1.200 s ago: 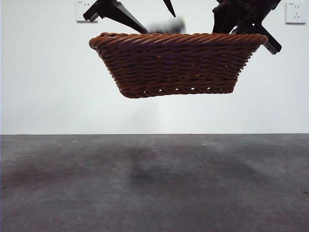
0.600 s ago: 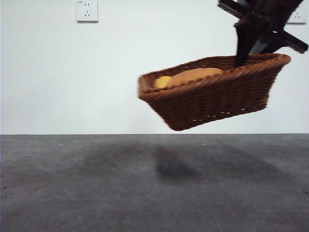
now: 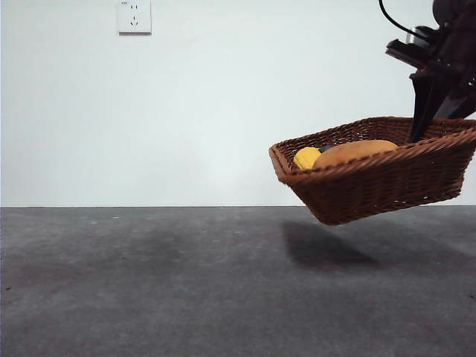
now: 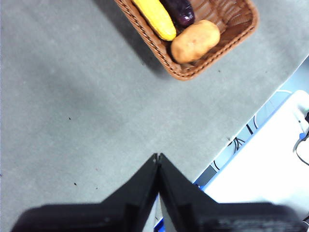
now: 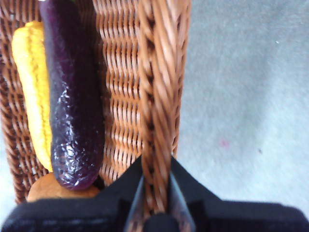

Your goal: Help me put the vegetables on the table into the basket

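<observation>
Right claw (image 5: 155,191) pinched the basket (image 5: 154,96) rim, lifted; inside it lay corn (image 5: 34,87), eggplant (image 5: 72,96), potato (image 5: 53,191). Nothing left. Left claw (image 4: 158,158) was shut, empty.

We see a plain white wall (image 3: 223,111) with a white power socket (image 3: 134,16) high up. Past the tabletop's edge, a pale floor (image 4: 270,159) carries loose cables (image 4: 251,128).

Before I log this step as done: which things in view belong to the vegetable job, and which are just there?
Job:
- basket, held off the table by the right gripper on its rim
- corn cob, eggplant, potato, all inside
- left gripper, shut, holding nothing

Just there:
- wall socket
- cables
</observation>
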Motion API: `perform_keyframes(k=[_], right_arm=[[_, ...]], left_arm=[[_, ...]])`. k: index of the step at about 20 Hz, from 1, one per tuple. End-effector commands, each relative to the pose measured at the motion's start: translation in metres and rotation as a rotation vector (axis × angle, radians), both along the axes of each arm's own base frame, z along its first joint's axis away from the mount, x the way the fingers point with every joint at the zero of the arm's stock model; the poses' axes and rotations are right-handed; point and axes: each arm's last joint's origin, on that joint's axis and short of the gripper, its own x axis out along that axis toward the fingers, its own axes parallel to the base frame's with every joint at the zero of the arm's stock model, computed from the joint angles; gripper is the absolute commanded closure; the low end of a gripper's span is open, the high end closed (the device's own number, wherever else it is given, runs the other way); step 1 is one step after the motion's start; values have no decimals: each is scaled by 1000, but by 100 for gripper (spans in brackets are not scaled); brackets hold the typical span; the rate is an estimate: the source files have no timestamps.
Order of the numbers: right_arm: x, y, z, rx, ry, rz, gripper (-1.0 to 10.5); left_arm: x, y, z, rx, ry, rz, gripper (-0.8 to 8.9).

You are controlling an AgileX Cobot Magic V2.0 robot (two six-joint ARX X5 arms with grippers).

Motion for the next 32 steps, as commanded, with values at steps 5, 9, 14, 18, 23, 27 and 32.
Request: perform_keyframes(k=[5,9,14,18,23,27,32], right_arm=[[29,-8,-45,100,45,26,963],[48,-19,-69,154,95,17,963],[66,-25,-79,156,155,62,963],[71,-26,-94,137,223,93,963],[74,-27,-101,109,224,97,962],[74,-28,-102,75,225,82,550],[67,-30,-72,-29,184,5,528]], left_arm=[[-31,21,13,-72,-81,9,818],[-54,37,21,-135,-131,30,818],[-67,46,24,-177,-150,51,818],[-64,44,24,-171,-142,52,818],[-62,42,23,-165,-134,52,818],[-61,41,23,-164,-132,52,818],[-62,42,23,-162,-139,46,818]])
